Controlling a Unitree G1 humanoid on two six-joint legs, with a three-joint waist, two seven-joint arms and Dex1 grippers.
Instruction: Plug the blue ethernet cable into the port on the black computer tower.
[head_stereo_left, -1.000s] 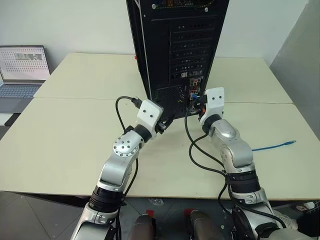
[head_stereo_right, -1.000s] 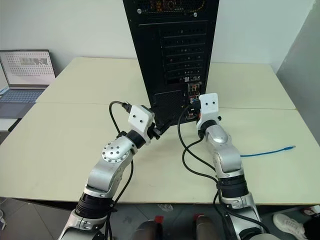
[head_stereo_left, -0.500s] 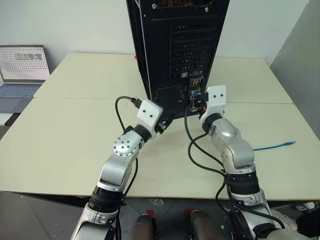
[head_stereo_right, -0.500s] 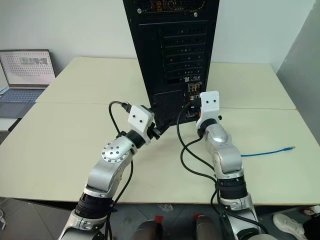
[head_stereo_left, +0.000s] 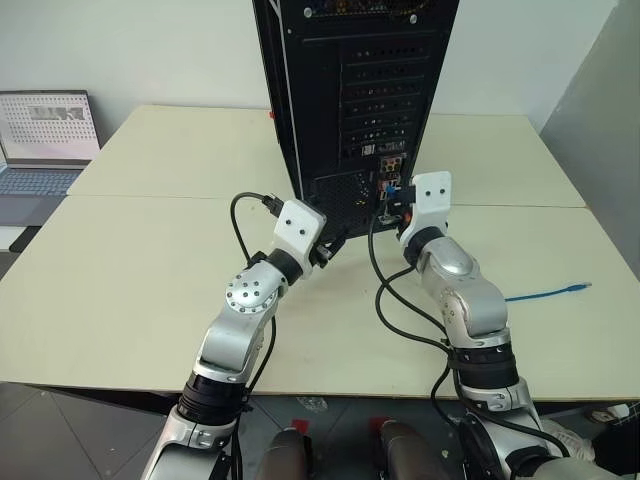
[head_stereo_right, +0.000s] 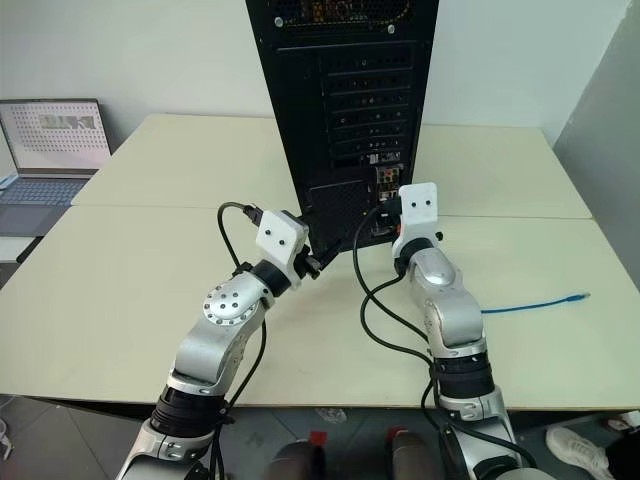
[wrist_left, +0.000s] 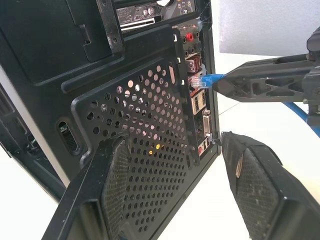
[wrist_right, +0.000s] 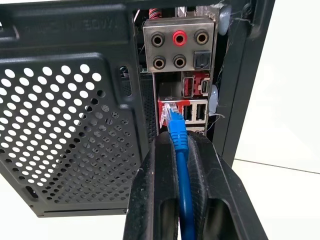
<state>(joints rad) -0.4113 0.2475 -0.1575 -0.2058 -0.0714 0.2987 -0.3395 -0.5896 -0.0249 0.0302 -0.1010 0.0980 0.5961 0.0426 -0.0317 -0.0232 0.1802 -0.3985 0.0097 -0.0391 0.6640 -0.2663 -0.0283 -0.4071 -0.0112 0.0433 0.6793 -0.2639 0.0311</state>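
Black and tall, the black computer tower (head_stereo_left: 355, 100) stands upright on the pale table (head_stereo_left: 130, 270), rear face toward the robot, with perforated slot covers up its back, a mesh vent (wrist_left: 150, 140) low down and a narrow strip of sockets beside the vent near the tower's right edge. At that strip the right gripper (wrist_right: 178, 150) has its two fingers pinched narrow on the blue ethernet cable (wrist_right: 181, 175), just behind the cable's clear-blue plug (wrist_right: 171, 114). The plug's tip is at the mouth of a red-edged socket in the strip, below the round audio jacks (wrist_right: 179, 49) and beside a pair of small rectangular ports; whether it is fully seated I cannot tell. Behind the fingers the cord runs back between them, and its far end (head_stereo_left: 575, 287) lies on the table well to the right of the tower, past the right arm. The left gripper (wrist_left: 175, 175) sits at the foot of the tower in front of the mesh vent, its fingers spread fairly wide and holding nothing; the near finger (wrist_left: 112, 190) lies across the vent's lower part and the other finger (wrist_left: 255, 185) stands off the tower's bottom right corner. A grey laptop (head_stereo_left: 45, 140) sits open on a separate surface far to the left of the tower.
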